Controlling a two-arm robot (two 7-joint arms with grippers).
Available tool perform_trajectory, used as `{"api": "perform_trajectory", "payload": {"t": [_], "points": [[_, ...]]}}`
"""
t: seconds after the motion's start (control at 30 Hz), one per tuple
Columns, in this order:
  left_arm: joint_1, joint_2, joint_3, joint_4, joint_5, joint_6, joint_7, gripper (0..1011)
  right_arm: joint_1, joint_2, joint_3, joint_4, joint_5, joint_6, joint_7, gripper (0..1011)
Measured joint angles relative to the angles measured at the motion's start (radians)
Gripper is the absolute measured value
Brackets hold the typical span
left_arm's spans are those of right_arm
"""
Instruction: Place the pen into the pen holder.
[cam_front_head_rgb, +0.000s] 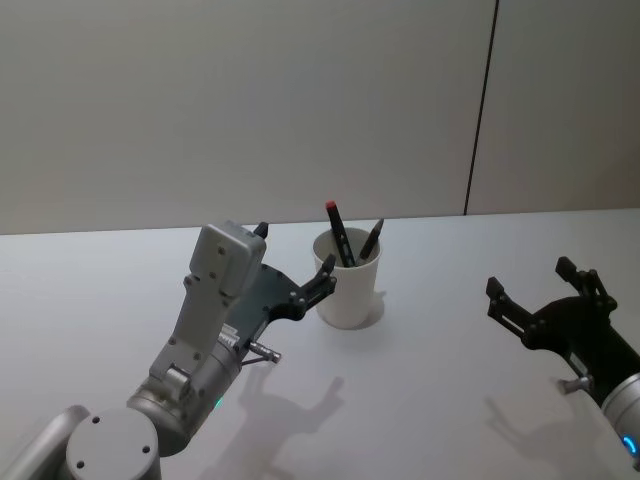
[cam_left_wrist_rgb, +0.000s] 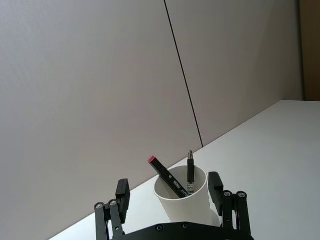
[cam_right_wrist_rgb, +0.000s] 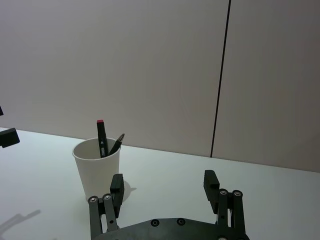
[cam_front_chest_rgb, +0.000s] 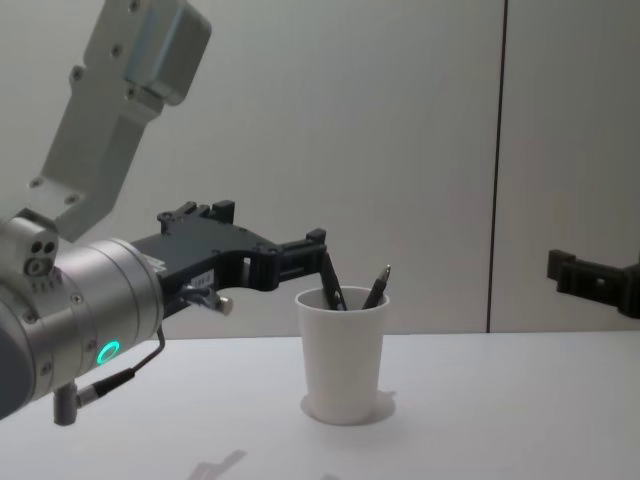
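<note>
**Left end effector (cam_front_head_rgb: 295, 246) wide open, empty, beside pen holder (cam_front_head_rgb: 348, 290)**

Head view: left end effector just left of pen holder, one fingertip (cam_front_head_rgb: 326, 268) close to the rim; contact cannot tell. Red-capped pen (cam_front_head_rgb: 338, 232) and dark pen (cam_front_head_rgb: 371, 240) both inside the holder, tilted, tops apart. Right end effector (cam_front_head_rgb: 530, 277) also spread wide, holding nothing, low over worktop (cam_front_head_rgb: 420, 400), well apart from the holder.

Left wrist view: pen holder (cam_left_wrist_rgb: 187, 207) ahead, past the spread fingers (cam_left_wrist_rgb: 122, 192); both pens in it.

Right wrist view: fingers (cam_right_wrist_rgb: 210, 181) spread, nothing between them. Holder (cam_right_wrist_rgb: 97, 167) upright on worktop, farther off.

Chest view: left end effector (cam_front_chest_rgb: 272, 232) at rim height, near fingertip by the red-capped pen (cam_front_chest_rgb: 331, 280). Right end effector (cam_front_chest_rgb: 585, 275) at the right edge.
</note>
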Motion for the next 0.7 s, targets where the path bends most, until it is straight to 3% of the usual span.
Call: {"api": "perform_trajectory", "payload": {"t": [0.7], "points": [[0.000,0.000,0.000,0.000,0.000,0.000,0.000,1003,0.000,0.000,0.000,0.000,0.000,0.000,0.000,1001]]}}
